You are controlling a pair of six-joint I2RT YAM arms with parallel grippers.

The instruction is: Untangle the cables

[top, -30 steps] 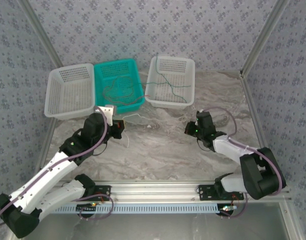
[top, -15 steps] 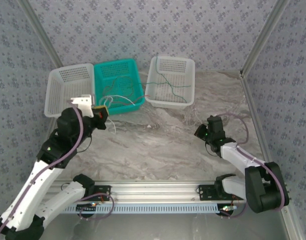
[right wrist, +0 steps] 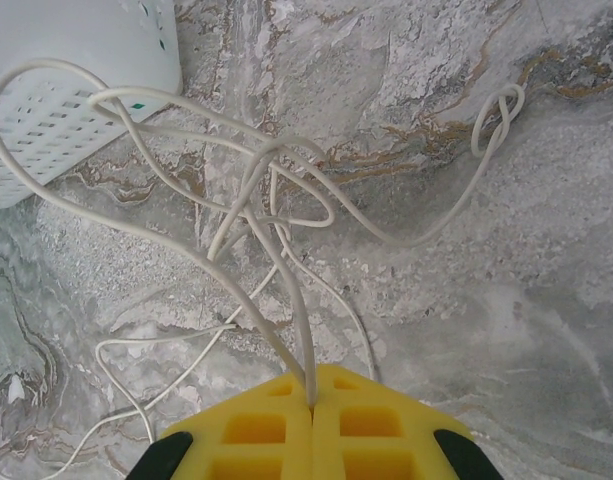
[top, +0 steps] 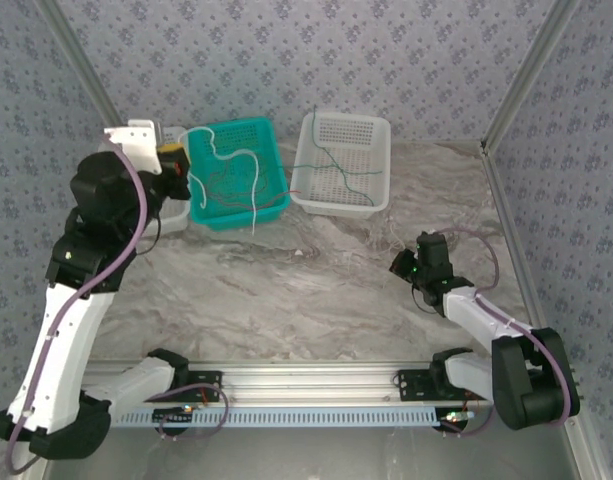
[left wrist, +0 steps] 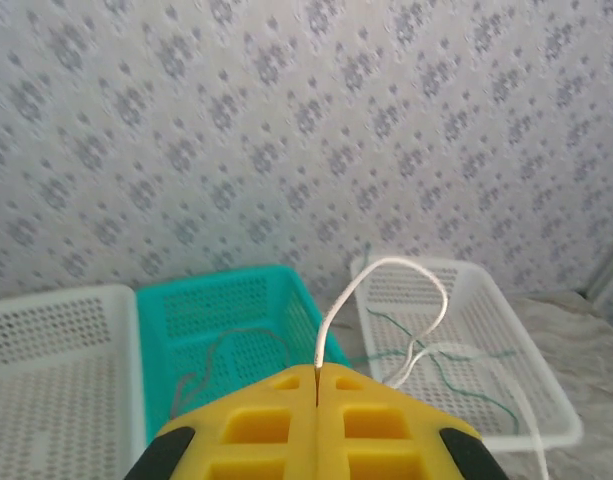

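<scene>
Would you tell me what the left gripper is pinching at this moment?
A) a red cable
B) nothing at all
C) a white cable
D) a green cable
C: in the left wrist view, the left gripper has its yellow jaws shut on a white cable, which loops up from between them.

The middle of the grey marbled tabletop [top: 306, 300] lies open. Along its far side stand a white perforated plastic basket [left wrist: 56, 340], a teal perforated basket [top: 256, 213] and a second white basket [top: 341, 205]. A hanging white wire [top: 254, 190] crosses the teal one; loose white wires [right wrist: 251, 212] sprawl beside the second.
</scene>
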